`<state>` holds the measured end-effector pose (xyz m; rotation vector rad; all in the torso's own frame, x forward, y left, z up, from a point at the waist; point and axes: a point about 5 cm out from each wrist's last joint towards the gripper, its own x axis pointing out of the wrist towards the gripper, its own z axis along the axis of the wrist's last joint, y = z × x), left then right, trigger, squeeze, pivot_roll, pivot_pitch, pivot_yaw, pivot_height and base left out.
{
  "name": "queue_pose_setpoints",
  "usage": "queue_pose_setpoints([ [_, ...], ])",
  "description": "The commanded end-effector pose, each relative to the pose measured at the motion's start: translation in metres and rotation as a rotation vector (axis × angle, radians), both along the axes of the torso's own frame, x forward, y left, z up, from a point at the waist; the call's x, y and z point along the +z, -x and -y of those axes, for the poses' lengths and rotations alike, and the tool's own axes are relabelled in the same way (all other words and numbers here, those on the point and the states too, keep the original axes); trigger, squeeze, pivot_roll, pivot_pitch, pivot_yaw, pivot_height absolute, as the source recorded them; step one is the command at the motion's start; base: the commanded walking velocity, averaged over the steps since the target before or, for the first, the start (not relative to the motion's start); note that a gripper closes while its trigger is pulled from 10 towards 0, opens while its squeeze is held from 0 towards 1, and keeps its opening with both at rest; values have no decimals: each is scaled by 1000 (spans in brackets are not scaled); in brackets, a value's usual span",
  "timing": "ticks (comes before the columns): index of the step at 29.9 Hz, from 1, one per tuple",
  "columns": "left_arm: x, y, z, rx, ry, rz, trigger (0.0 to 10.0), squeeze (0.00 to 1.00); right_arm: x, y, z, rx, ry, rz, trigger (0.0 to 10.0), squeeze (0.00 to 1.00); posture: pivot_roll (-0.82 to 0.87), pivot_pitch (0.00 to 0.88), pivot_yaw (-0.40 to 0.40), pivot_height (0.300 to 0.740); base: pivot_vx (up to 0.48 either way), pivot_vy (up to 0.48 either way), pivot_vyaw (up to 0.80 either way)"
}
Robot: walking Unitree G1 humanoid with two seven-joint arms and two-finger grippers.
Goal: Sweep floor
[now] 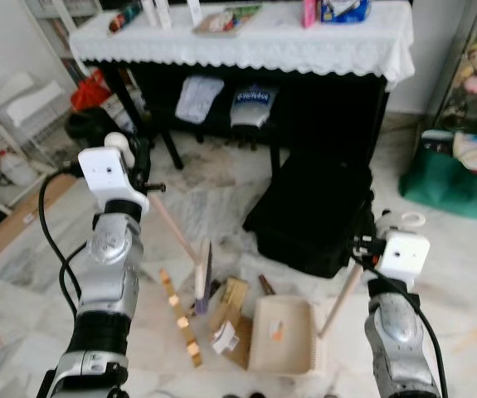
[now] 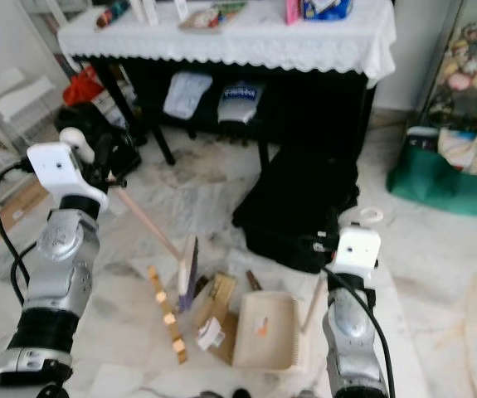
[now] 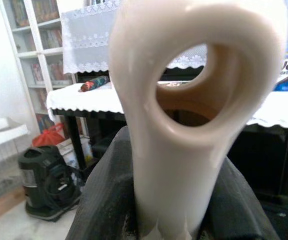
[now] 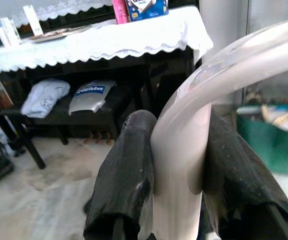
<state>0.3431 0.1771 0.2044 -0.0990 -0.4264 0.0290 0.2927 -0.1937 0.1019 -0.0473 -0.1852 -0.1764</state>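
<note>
In the left eye view, the left gripper (image 1: pixel 136 162) was seen raised at the robot's left, clenched on the looped top of the broom handle (image 1: pixel 172 222). The pale handle slanted down to the broom head (image 1: pixel 202 278), which stood on the marble floor (image 1: pixel 221 186) among the litter — a strip of wooden blocks (image 1: pixel 180 319) just beside it and a small cardboard box (image 1: pixel 229 303) on its other side. The beige dustpan (image 1: pixel 281 336) lay flat on the floor next to that box, its thin handle (image 1: pixel 341 300) rising to the right gripper (image 1: pixel 369 246). Behind them, a black bag (image 1: pixel 317 211) rested against a dark table draped with a white lace cloth (image 1: pixel 246 41).

In the right eye view, the same layout was shown, with a green basket (image 2: pixel 437 184) standing well apart at the robot's right.

In the left wrist view, the cream loop of the broom handle (image 3: pixel 184 110) was gripped between black fingers (image 3: pixel 103 200).

In the right wrist view, the curved white end of the dustpan handle (image 4: pixel 184 165) was pinched between both fingers (image 4: pixel 128 185).
</note>
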Motion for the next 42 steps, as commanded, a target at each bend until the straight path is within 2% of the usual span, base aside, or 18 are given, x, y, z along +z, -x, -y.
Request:
queue_pose_setpoints([
  [1, 15, 3, -8, 28, -1, 70, 10000, 0, -1, 1, -3, 9, -28, 6, 10000, 0, -116, 84, 212, 740, 0, 480, -738],
  [12, 16, 3, -7, 29, 2, 77, 10000, 0, 0, 0, -4, 8, -21, 6, 10000, 0, -115, 83, 211, 740, 0, 459, -713],
  [20, 15, 3, -7, 25, 0, 76, 10000, 0, 0, 1, -3, 9, -15, 14, 10000, 0, -115, 77, 211, 740, 0, 32, -636],
  [42, -8, 2, -5, 18, -40, -13, 10000, 0, 0, 1, -2, 11, 5, 18, 10000, 0, -125, 42, 219, 740, 0, 0, 0],
])
